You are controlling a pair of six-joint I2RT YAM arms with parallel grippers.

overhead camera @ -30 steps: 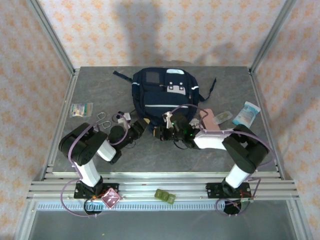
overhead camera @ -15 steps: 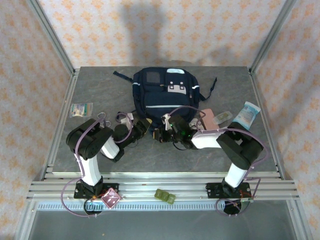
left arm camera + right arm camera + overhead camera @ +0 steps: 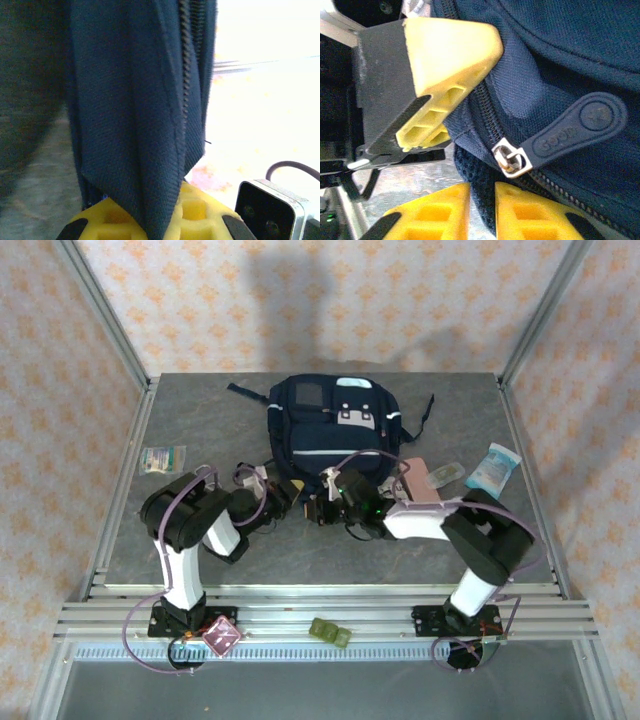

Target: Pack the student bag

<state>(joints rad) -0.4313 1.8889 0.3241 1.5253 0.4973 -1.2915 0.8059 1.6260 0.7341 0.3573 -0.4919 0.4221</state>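
The student bag (image 3: 332, 430), navy with a white stripe and a grey patch, lies at the table's back centre. Both grippers meet at its near edge. My left gripper (image 3: 287, 500) is shut on a fold of the bag's navy fabric (image 3: 145, 150), which runs down between its yellow fingers (image 3: 195, 212) beside a zipper line (image 3: 186, 75). My right gripper (image 3: 322, 506) is shut on the bag's dark lower edge (image 3: 482, 200), pinched between yellow fingertips (image 3: 530, 215). A metal zipper slider (image 3: 510, 159) with a navy rubber pull tab (image 3: 575, 131) lies just above. The left gripper's yellow finger (image 3: 447, 55) shows opposite.
A pink case (image 3: 420, 483) and a clear packet (image 3: 449, 472) lie right of the bag, with a white-blue pouch (image 3: 492, 467) beyond. A small green packet (image 3: 162, 458) and a pair of scissors lie at the left. Metal frame posts stand at the table's corners.
The left arm has drawn in, its elbow folding toward the right while its gripper stays at the bag's near edge. The right gripper has shifted slightly left. The bag has stayed put.
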